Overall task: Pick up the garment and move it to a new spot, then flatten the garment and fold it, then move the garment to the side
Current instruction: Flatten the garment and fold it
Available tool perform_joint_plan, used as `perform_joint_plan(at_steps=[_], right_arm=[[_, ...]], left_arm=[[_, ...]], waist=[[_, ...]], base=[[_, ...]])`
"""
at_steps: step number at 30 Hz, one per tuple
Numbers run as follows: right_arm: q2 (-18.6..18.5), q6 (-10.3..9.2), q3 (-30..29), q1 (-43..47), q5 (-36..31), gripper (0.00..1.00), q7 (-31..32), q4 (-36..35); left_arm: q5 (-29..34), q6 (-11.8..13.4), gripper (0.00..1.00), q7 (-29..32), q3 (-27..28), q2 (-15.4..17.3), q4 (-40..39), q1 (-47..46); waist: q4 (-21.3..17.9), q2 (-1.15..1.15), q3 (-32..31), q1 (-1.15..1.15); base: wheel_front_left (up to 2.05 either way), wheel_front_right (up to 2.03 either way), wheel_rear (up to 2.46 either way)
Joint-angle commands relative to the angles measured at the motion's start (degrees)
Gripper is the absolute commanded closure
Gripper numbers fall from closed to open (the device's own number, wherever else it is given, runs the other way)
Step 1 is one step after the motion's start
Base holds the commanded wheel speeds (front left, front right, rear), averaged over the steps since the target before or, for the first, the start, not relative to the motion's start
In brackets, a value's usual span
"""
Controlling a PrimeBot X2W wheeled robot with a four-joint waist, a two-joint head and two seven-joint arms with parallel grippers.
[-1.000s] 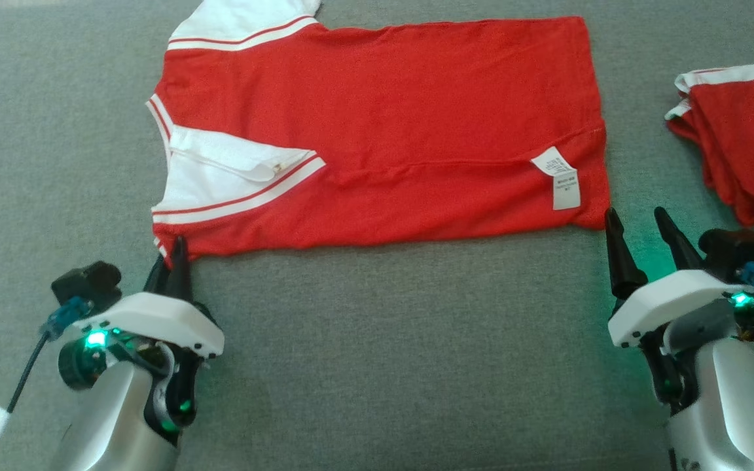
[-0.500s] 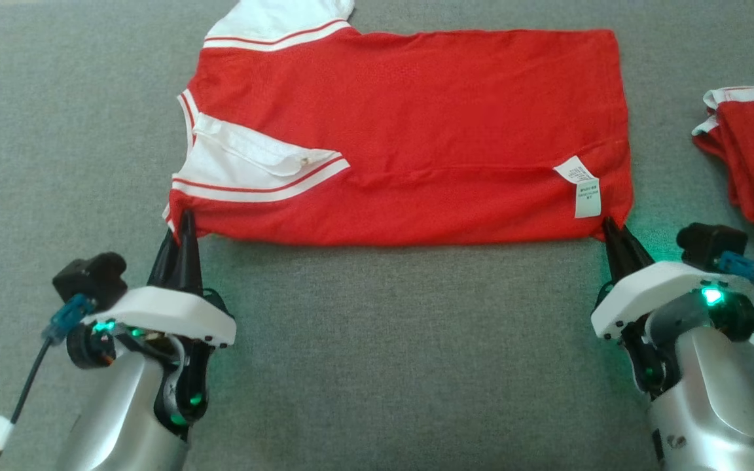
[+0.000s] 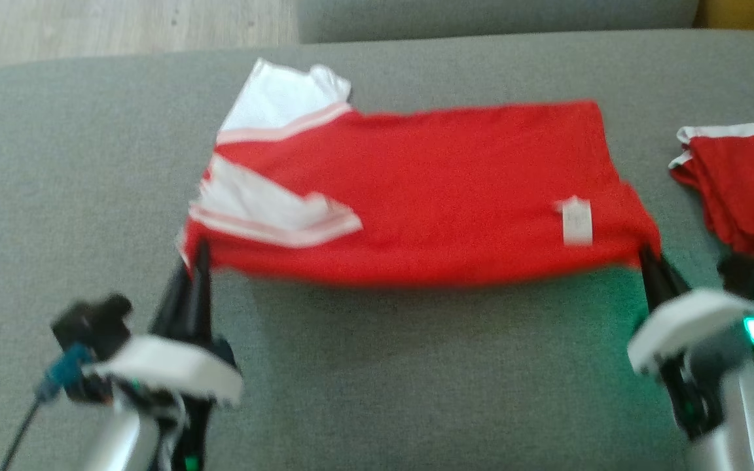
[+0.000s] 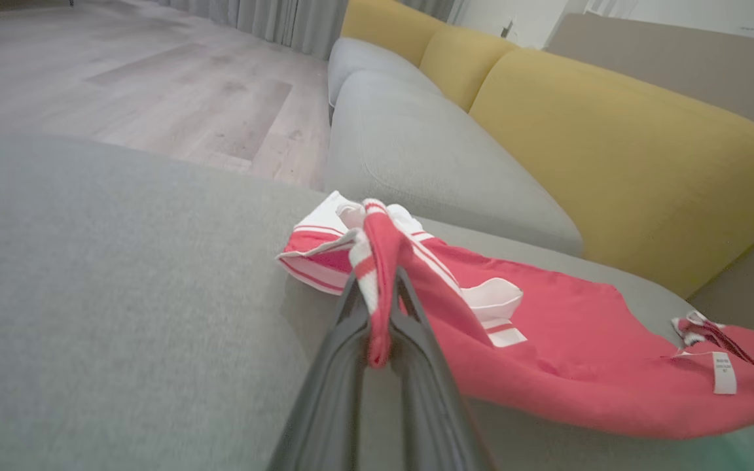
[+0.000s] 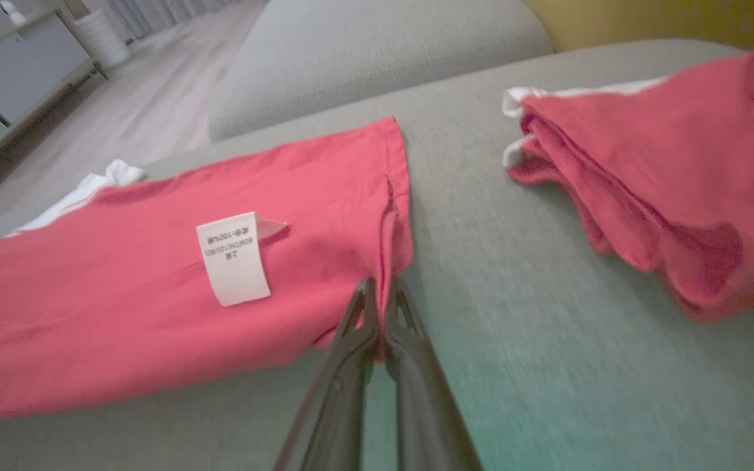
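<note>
Left end effector (image 3: 199,254), right end effector (image 3: 645,254) pinch garment (image 3: 449,190) near-edge corners.

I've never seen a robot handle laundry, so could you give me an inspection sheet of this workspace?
Surface: grey cushion, flat fabric top.
Job's things: red shirt with white sleeves, spread out, near edge raised off the cushion; white care label near its right corner.
Clutter: folded red garment at the right, apart from the shirt.
Grippers: left gripper shut on the shirt's near left corner; right gripper shut on its near right corner.
Cables: dark cable with blue plug beside the left wrist.
Surroundings: wooden floor and yellow sofa back beyond the cushion.
</note>
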Motion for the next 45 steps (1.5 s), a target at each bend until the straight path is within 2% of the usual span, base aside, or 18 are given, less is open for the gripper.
perform_joint_plan(at_steps=[1, 6, 12, 13, 14, 15, 16, 17, 18, 22, 26, 33, 36, 37, 41, 45], right_arm=[[-0.26, -0.04, 0.70, 1.25, -0.74, 1.00, 1.08, -3.34], [-0.26, -0.04, 0.00, 10.03, -0.57, 1.00, 6.13, -10.72], [-0.26, -0.04, -0.75, 15.27, 0.70, 1.00, 6.94, -12.79], [-0.26, -0.04, -0.75, 15.51, 0.86, 0.87, 6.77, -12.67], [-0.26, -0.04, -0.76, 15.67, 0.83, 0.64, 6.59, -12.44], [-0.26, -0.04, -0.63, 15.80, 0.58, 0.29, 6.50, -12.20], [-0.26, -0.04, -0.37, 15.89, 0.40, 0.00, 6.40, -12.01], [-0.26, -0.04, -0.13, 15.94, 0.42, 0.00, 6.29, -11.88], [-0.26, -0.04, 0.08, 15.96, 0.51, 0.00, 6.14, -11.85], [-0.26, -0.04, -0.69, 15.52, 0.12, 0.00, 4.46, -12.55], [-0.26, -0.04, -1.33, 13.28, -0.40, 0.00, 2.28, -14.88], [-0.26, -0.04, -0.65, 6.08, -2.16, 0.00, 0.77, -19.81], [-0.26, -0.04, 1.32, 2.34, -2.83, 0.00, 1.24, -20.62], [-0.26, -0.04, 1.32, 2.34, -2.83, 0.00, 1.24, -20.62], [-0.26, -0.04, 4.43, -2.68, -2.96, 0.00, 1.45, -20.91], [-0.26, -0.04, 7.16, -6.65, -2.35, 0.00, 0.85, -20.72]], left_arm=[[0.07, 0.46, 1.00, 0.70, 1.51, 1.50, -3.34, 0.37], [-0.92, 3.19, 1.00, 3.96, 0.42, 2.78, -9.13, 9.60], [-2.10, 4.24, 1.00, 3.01, -0.01, 1.84, -7.14, 15.15], [-2.07, 4.29, 1.00, 2.96, -0.17, 1.74, -6.51, 15.33], [-2.01, 4.28, 1.00, 2.99, -0.36, 1.69, -5.92, 15.33], [-1.99, 4.30, 1.00, 2.98, -0.42, 1.64, -5.42, 15.22], [-1.83, 4.30, 0.61, 2.94, -0.48, 1.72, -5.07, 15.02], [-1.70, 4.21, 0.34, 2.92, -0.49, 1.86, -4.88, 14.72], [-1.61, 4.15, 0.00, 2.91, -0.39, 2.06, -4.82, 14.38], [-0.52, 4.01, 0.00, 2.76, 0.50, 3.68, -5.58, 11.95], [1.56, 3.50, 0.00, 4.14, 1.67, 6.86, -7.56, 6.12], [5.38, 0.52, 0.00, 11.51, 3.03, 13.46, -9.89, -13.81], [6.31, -1.72, 0.00, 16.42, 2.25, 15.55, -7.60, -23.31], [6.31, -1.72, 0.00, 16.42, 2.25, 15.55, -7.60, -23.31], [7.10, -5.22, 0.00, 22.47, 0.22, 17.31, -2.14, -33.58], [7.63, -7.41, 0.00, 27.66, -1.76, 18.14, 4.25, -39.82]], waist=[[-0.04, 0.00, -0.76, 0.01], [-0.21, 0.00, -1.47, 0.01], [-0.63, 0.00, -1.44, 0.01], [-0.73, 0.00, -1.38, 0.01], [-0.79, 0.00, -1.30, 0.01], [-0.82, 0.00, -1.20, 0.01], [-0.90, 0.00, -1.10, 0.01], [-0.99, 0.00, -0.99, 0.01], [-1.09, 0.00, -0.83, 0.01], [-1.62, 0.00, 0.14, 0.01], [-2.25, 0.00, 1.59, 0.01], [-4.31, 0.00, 6.33, 0.01], [-5.94, 0.00, 9.21, 0.01], [-5.94, 0.00, 9.21, 0.01], [-8.55, 0.00, 13.52, 0.01], [-11.28, 0.00, 17.52, 0.01]], base=[[0.00, 0.00, 0.00], [0.00, 0.00, 0.00], [0.00, 0.00, 0.00], [0.00, 0.00, 0.00], [0.00, 0.00, 0.00], [0.00, 0.00, 0.00], [0.00, 0.00, 0.00], [0.00, 0.00, 0.00], [0.00, 0.00, 0.00], [0.00, 0.00, 0.00], [0.00, 0.00, 0.00], [0.00, 0.00, 0.00], [0.00, 0.00, 0.00], [0.00, 0.00, 0.00], [0.00, 0.00, 0.00], [0.00, 0.00, 0.00]])
